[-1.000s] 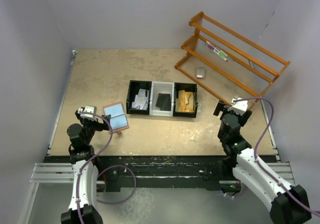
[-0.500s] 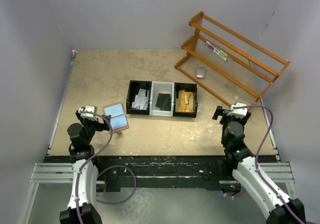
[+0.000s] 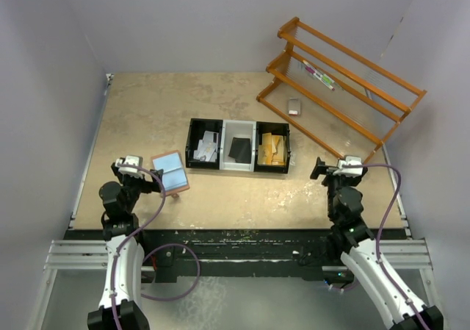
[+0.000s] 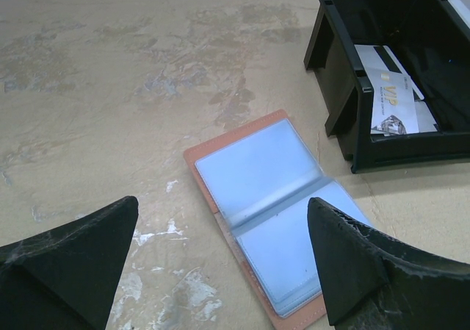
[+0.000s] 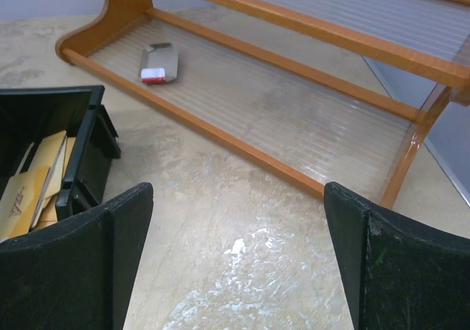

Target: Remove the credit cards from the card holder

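Note:
The card holder (image 3: 170,173) lies open on the table, reddish-brown outside, light blue lining up; its pockets (image 4: 279,212) look flat, with no card showing. Pale grey and white credit cards (image 3: 205,148) lie in the left black bin, one with printing visible in the left wrist view (image 4: 393,95). My left gripper (image 3: 149,178) is open and empty, low over the holder's near left edge, its fingertips (image 4: 222,200) either side of it. My right gripper (image 3: 327,171) is open and empty over bare table (image 5: 239,190) right of the bins.
Three joined bins (image 3: 239,128) stand mid-table: the middle one holds a black pouch (image 3: 239,150), the right one tan-yellow papers (image 3: 273,150). An orange wooden rack (image 3: 338,80) leans at the back right with a small grey-and-red item (image 5: 158,64) on its lowest shelf.
My right arm has turned its gripper and shifted it slightly left at the same height. The left arm and the card holder have not moved.

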Available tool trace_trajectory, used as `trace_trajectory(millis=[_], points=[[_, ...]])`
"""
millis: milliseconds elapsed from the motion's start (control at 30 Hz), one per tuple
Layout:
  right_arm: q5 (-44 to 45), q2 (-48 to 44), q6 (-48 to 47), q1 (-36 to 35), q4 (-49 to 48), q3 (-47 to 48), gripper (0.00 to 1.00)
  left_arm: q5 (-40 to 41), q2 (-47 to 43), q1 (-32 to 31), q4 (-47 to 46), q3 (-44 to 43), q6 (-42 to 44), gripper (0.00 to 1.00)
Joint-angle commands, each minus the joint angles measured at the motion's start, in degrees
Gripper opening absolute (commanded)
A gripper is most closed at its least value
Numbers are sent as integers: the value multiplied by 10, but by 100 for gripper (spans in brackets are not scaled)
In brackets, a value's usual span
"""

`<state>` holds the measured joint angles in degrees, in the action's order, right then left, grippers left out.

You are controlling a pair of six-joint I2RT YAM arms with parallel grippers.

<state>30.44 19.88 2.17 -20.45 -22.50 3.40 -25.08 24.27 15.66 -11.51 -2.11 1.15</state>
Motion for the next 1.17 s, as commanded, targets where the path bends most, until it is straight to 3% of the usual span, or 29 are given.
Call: trace_trajectory(millis=[0, 1133], points=[[4, -49, -6, 4, 7, -5, 100, 2, -2, -2, -24, -1, 4, 99], [7, -39, -3, 4, 1, -4, 100, -5, 15, -2, -35, -4, 7, 99]])
